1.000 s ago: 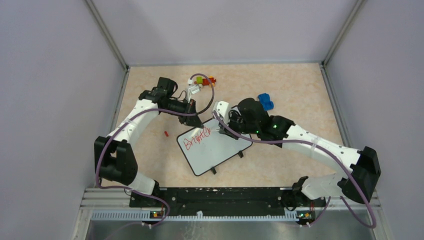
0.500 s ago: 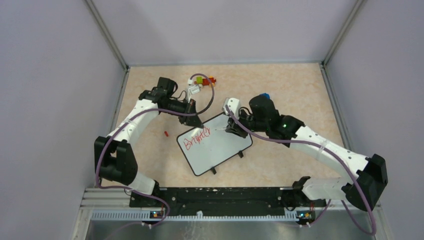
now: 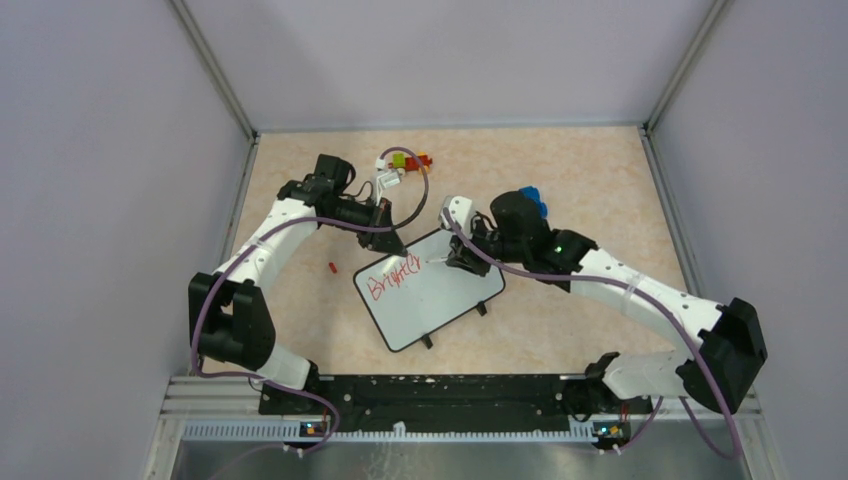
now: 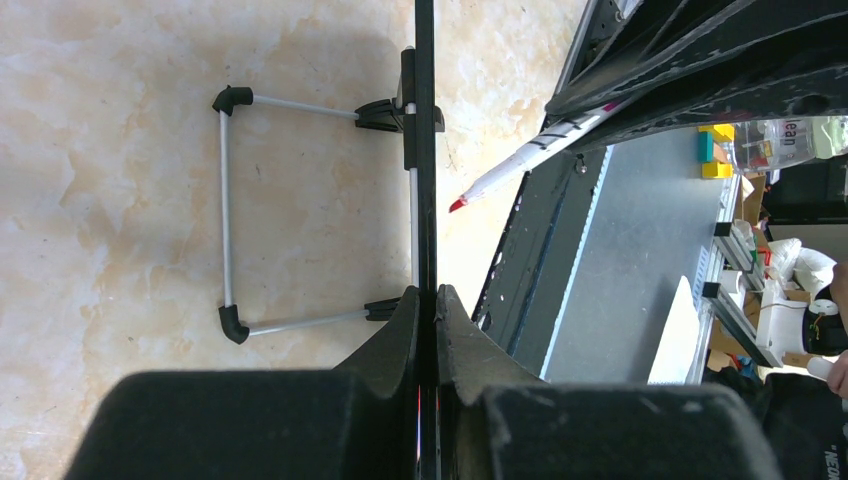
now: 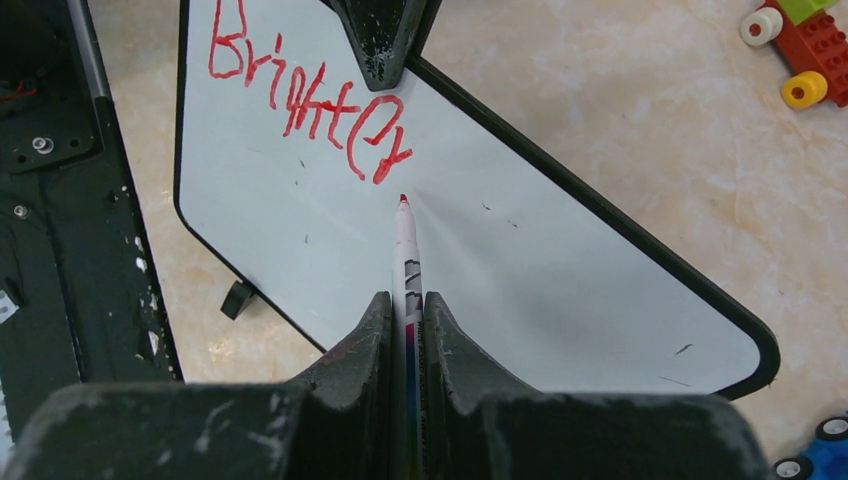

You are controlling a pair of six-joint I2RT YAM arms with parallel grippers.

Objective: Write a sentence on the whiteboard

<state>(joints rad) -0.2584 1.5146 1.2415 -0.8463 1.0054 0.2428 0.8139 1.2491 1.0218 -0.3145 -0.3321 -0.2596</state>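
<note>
One word of the sentence (image 5: 300,95) is on the whiteboard (image 5: 560,300) so far, a red scrawl that we read as roughly "Brighter", sitting in the corner nearest the left gripper (image 4: 427,295). That gripper is pinched tight on the board's top edge, which runs as a thin dark strip between its fingers, steadying the board as it leans on its wire stand on the desk (image 3: 560,180).

The right gripper (image 5: 405,300) is closed narrowly on the marker (image 5: 407,255), which juts straight out ahead of its fingers. The red tip sits just past the last letter and slightly below it. From the left wrist the tip appears a little off the surface, though we cannot tell for sure whether it touches.

We judge the task well short of half done. The first word is complete, the white area ahead of the right gripper is bare, and the remaining words are not yet written. The next stroke probably starts a new word near the tip.
</note>
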